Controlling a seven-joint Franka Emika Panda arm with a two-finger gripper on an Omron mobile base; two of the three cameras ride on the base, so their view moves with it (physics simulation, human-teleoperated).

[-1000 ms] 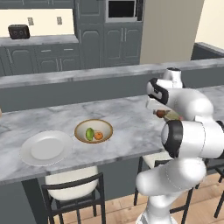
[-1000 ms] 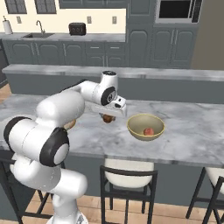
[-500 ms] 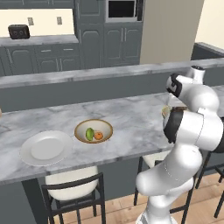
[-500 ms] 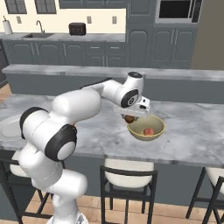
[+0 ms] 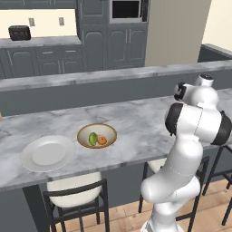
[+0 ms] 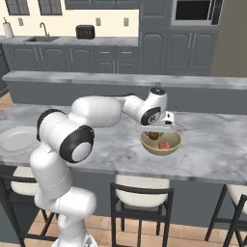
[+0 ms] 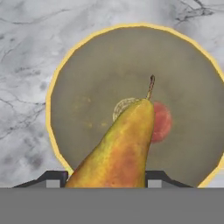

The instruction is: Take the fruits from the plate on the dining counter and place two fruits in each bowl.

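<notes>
Above the right-hand bowl (image 6: 160,143), the pear (image 7: 118,151) is being held clamped in the claw (image 6: 155,129), evidently for release beside the pink fruit (image 7: 162,121) already lying inside. Nothing is obstructing the drop. On the counter (image 5: 136,122), the other bowl (image 5: 96,135) is carrying two fruits; the plate (image 5: 47,153) is lying bare.

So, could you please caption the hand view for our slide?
Gripper holds yellowish pear-shaped fruit over tan bowl containing reddish-pink round fruit.
</notes>
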